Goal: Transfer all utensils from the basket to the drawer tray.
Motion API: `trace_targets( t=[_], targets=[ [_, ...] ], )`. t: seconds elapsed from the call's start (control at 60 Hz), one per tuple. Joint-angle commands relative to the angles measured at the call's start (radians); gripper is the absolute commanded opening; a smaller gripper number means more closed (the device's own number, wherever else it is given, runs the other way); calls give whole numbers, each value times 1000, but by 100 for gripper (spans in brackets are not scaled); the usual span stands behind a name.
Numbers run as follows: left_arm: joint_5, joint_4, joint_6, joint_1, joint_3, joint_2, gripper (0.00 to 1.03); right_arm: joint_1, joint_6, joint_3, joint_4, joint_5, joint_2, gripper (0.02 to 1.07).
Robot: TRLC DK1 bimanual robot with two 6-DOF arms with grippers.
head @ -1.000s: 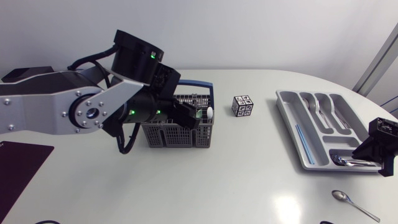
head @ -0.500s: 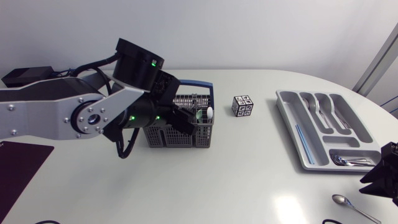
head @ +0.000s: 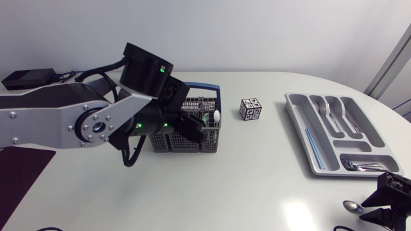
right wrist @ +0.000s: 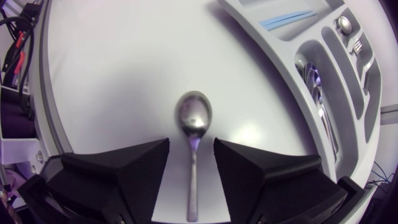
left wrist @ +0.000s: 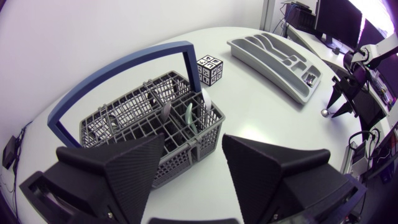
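The grey wire basket [head: 192, 138] with a blue handle holds a few utensils [left wrist: 188, 114] in its corner cell. My left gripper [head: 192, 126] hangs open just over that corner; in the left wrist view its fingers [left wrist: 121, 167] stand wide with nothing between them. The grey drawer tray [head: 319, 163] at the right holds cutlery in several compartments. A loose metal spoon [right wrist: 194, 121] lies on the table in front of the tray. My right gripper [right wrist: 191, 180] is open low over it, the handle running between the fingers without touching them; it shows at the front right edge [head: 369, 212].
A black-and-white patterned cube [head: 250, 109] sits between basket and tray. A dark mat [head: 19, 168] lies at the front left. The spoon [head: 351, 206] is close to the table's front right edge. The left arm's bulk covers the basket's left side.
My right gripper left the tray's near compartment, came toward the front edge over the loose spoon, and its fingers spread. The left arm shifted slightly over the basket.
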State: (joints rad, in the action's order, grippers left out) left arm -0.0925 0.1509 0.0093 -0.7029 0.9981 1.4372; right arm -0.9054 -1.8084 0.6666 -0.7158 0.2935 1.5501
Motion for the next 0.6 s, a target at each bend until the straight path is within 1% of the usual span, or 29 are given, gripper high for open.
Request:
trace_targets(
  t=[0.0, 0.217, 0.383, 0.433, 0.5, 0.533, 0.583],
  targets=[
    [-10, -7, 15, -9, -29, -14, 66, -7, -28, -32, 42, -4, 5, 57],
    [-15, -7, 14, -18, -29, -17, 66, -1, -28, -24, 45, -14, 41, 56],
    [-19, -7, 15, -18, -30, -18, 66, 7, -28, -28, 42, -17, 53, 28],
    [-21, -7, 15, -21, -30, -18, 66, 11, -28, -30, 41, -25, 57, 23],
    [-24, -7, 14, -24, -32, -18, 66, 19, -28, -33, 41, -34, 65, 10],
    [-24, -7, 14, -26, -32, -17, 66, 22, -28, -32, 39, -37, 73, 7],
    [-26, -7, 14, -27, -33, -17, 66, 23, -28, -33, 38, -39, 76, 7]
  ],
)
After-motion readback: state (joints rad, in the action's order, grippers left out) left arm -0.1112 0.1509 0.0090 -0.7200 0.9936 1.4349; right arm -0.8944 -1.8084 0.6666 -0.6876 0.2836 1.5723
